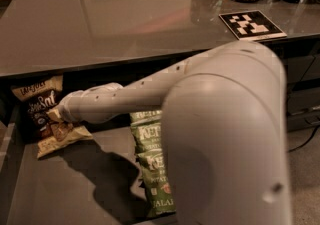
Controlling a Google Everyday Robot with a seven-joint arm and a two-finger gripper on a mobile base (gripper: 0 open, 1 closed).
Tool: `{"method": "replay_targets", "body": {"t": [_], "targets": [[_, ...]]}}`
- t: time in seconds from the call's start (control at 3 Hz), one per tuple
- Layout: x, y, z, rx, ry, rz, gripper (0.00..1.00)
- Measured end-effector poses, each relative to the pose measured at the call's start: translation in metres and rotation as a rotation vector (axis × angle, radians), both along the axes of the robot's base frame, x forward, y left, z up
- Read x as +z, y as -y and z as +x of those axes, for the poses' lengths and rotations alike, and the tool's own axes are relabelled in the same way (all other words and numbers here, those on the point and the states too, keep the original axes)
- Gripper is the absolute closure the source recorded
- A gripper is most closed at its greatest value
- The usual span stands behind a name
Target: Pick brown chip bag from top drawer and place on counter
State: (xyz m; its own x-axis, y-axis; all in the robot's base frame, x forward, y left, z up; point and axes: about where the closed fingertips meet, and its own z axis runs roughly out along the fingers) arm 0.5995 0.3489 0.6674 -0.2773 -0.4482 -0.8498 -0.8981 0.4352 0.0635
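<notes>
A glossy grey desk [125,24] spans the upper frame; below it, at left in the open drawer [45,194], the gripper [56,115] is at the brown bag [37,104]. Its hold cannot be told. Light, crinkly and slippery, the brown bag likely wants pinching at a crimped edge.

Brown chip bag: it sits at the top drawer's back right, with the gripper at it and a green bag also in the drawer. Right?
No. The camera view shows the brown chip bag at the back left of the top drawer, not the back right. The gripper is at it, and a green bag is also in the drawer.
</notes>
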Motion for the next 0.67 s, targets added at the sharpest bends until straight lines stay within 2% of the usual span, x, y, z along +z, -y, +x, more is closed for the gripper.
{"method": "replay_targets", "body": {"t": [0.33, 0.67], "targets": [[0.030, 0.032, -0.023, -0.004, 0.074, 0.058, 1.00], [0.050, 0.066, -0.043, -0.033, 0.134, 0.094, 1.00]]}}
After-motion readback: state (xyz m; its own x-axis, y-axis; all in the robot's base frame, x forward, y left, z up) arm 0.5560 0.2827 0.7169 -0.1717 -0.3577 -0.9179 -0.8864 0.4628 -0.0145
